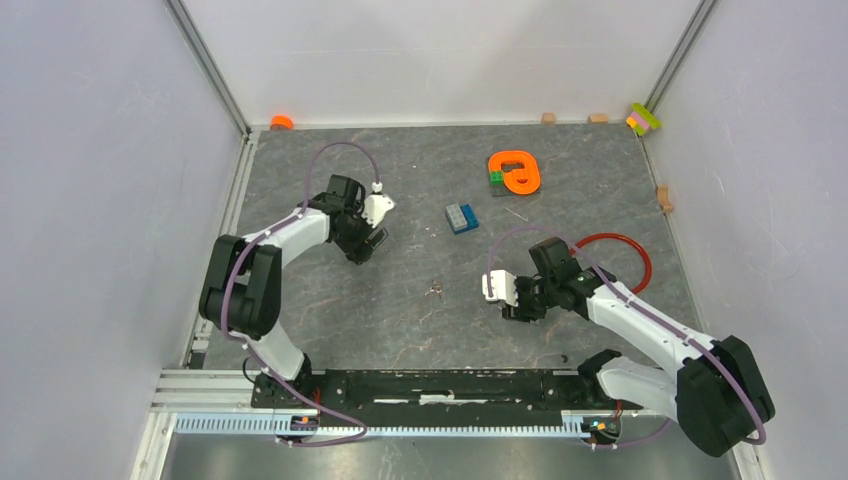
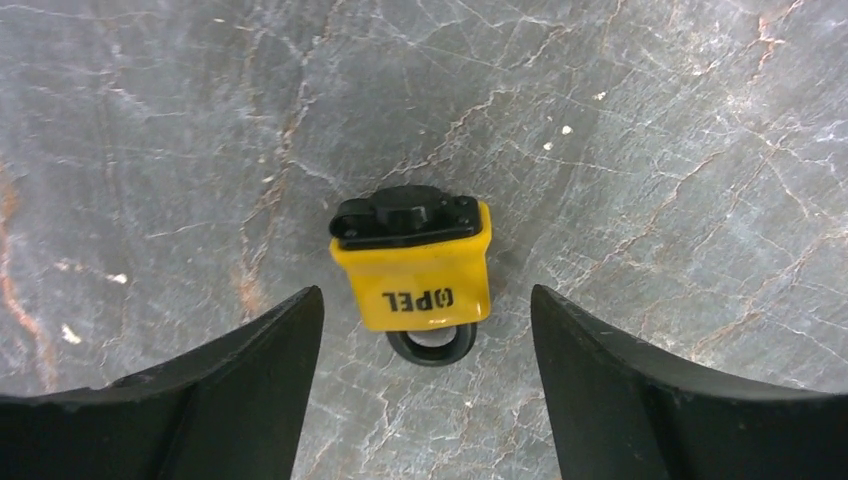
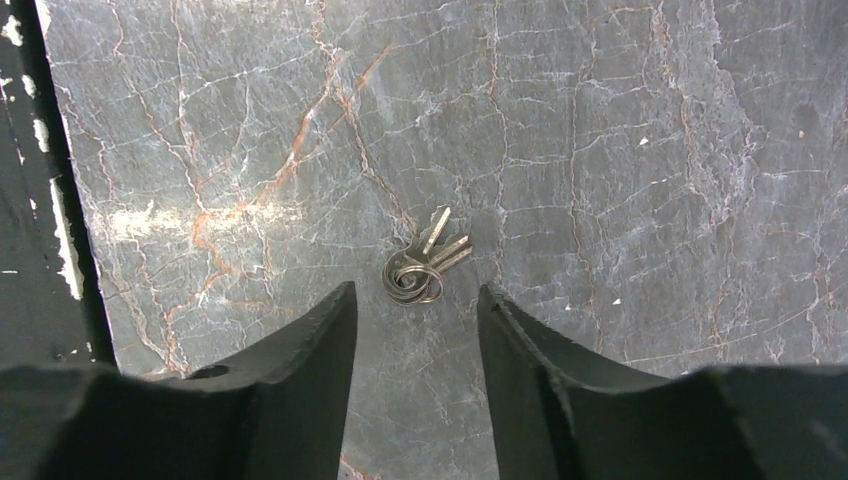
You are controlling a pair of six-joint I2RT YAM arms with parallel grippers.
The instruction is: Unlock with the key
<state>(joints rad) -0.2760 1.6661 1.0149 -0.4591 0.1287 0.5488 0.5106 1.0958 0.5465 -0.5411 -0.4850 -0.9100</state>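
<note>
left gripper (image 2: 425, 300): the fingers are standing spread and are touching nothing.
yellow padlock (image 2: 415, 265): it is lying on the grey marble table (image 2: 650, 150), just ahead of the left fingertips, in the gap between them.
right gripper (image 3: 417, 295): the jaws are standing apart and are holding nothing.
key (image 3: 418, 266): the small silver bunch is lying flat on the table, just in front of the right fingertips, apart from the padlock.
red cable (image 1: 628, 245): it is curling behind the right arm.

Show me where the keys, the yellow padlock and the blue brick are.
keys (image 3: 408, 270), right wrist view, on the key heads at the ring
yellow padlock (image 2: 415, 275), left wrist view, on its yellow body
blue brick (image 1: 461, 217), top view, on its studded top
</note>
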